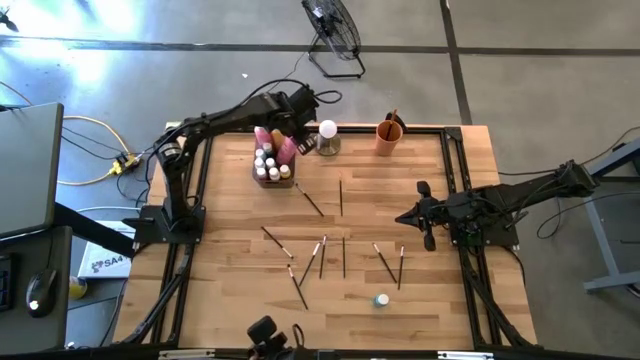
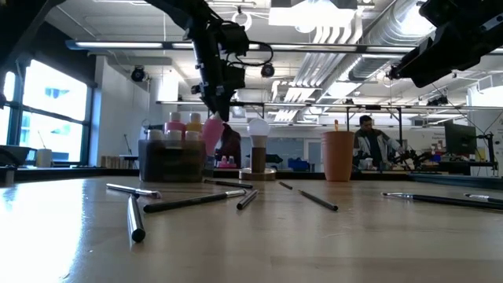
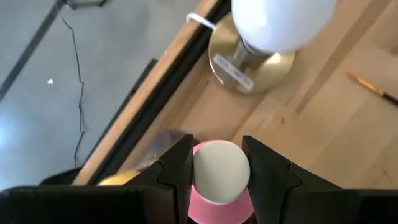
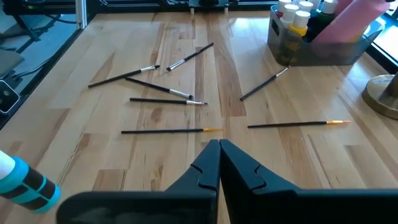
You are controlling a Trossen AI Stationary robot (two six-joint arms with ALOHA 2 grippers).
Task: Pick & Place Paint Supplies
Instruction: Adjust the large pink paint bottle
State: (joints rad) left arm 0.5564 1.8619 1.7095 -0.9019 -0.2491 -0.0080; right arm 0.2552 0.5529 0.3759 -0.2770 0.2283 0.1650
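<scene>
My left gripper (image 1: 291,128) is at the table's far edge, shut on a pink paint bottle (image 1: 286,150) with a white cap (image 3: 217,171). The bottle leans over the right end of a grey tray (image 1: 272,170) that holds several small bottles, among them pink and yellow ones (image 2: 182,124). Several thin dark paintbrushes (image 1: 322,255) lie flat across the table's middle. A small blue-and-white bottle (image 1: 381,299) lies near the front edge. My right gripper (image 1: 410,217) hangs shut over the table's right part, touching nothing. My left gripper pinches the pink bottle at its white cap (image 3: 217,171), one finger (image 3: 177,168) on each side. The fingers slant down from above and from the far left. The bottle hangs tilted below them, its lower end (image 4: 329,31) down at the tray; whether it rests there I cannot tell.
A white ball on a metal base (image 1: 327,136) stands just right of the tray, close to my left gripper. An orange cup (image 1: 389,136) stands farther right along the far edge. Bare wood lies between all but one of the brushes and the tray; that one's tip reaches the tray's front right corner.
</scene>
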